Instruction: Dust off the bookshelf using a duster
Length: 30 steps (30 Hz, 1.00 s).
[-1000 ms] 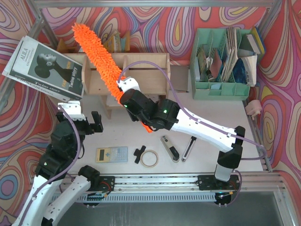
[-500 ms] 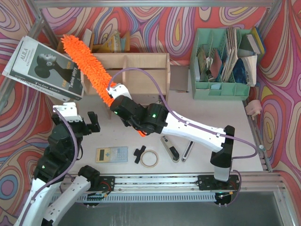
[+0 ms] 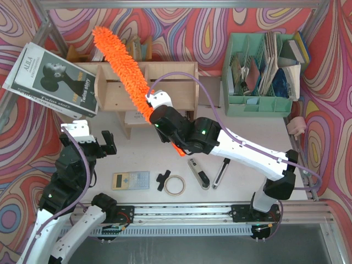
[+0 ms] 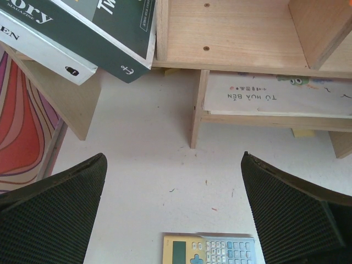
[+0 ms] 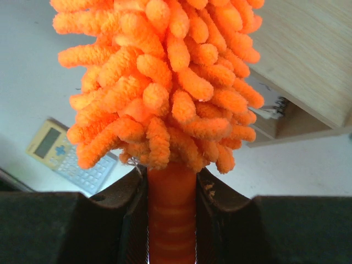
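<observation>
Swirling red, purple and yellow cloth backs a pale worktop (image 3: 242,137). At its twelve o'clock edge stands the bookshelf (image 3: 179,69), a light plywood unit with upright dividers. The duster (image 3: 118,55) slants across the shelf's top. Its fluffy orange head reaches past the back of the shelf toward eleven o'clock, and its smooth handle points toward five o'clock. Whether the fluff touches the wood cannot be told. The right claw (image 5: 171,184) is clamped on the handle just below the fluff, at the shelf's front edge. The left claw (image 4: 173,209) hangs over the worktop at eight o'clock, its jaws wide apart with nothing between them. A large dark-covered book (image 3: 52,80) lies tilted over the shelf's left end at ten o'clock. A yellow calculator (image 3: 130,180) and a tape roll (image 3: 175,185) lie near six o'clock. A mint green organizer (image 3: 258,104) stands at two o'clock.
</observation>
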Each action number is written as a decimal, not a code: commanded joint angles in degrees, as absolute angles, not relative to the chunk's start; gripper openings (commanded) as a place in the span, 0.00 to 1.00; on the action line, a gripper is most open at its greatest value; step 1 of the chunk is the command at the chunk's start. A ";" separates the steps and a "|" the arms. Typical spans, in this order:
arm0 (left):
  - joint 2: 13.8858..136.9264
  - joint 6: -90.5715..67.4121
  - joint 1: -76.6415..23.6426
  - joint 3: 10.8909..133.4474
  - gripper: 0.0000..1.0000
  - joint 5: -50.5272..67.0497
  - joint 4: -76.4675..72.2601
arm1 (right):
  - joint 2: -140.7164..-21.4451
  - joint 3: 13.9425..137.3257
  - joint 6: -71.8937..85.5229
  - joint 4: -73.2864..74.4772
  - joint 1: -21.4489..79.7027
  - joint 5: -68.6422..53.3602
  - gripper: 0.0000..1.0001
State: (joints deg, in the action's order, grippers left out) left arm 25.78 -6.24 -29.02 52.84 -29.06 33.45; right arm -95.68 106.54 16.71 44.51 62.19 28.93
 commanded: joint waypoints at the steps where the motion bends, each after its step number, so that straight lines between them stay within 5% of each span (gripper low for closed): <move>1: 25.60 -6.24 -28.68 52.70 0.99 -29.70 33.05 | -96.99 109.42 15.32 37.50 62.60 22.40 0.00; 30: 25.19 -6.01 -28.68 52.56 0.99 -29.71 32.79 | -88.83 104.57 24.45 52.75 61.54 39.70 0.00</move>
State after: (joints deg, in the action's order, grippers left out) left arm 25.76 -6.24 -29.04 52.84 -29.21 33.45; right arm -91.42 105.80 21.23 49.36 62.52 35.62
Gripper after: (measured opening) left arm 0.984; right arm 0.336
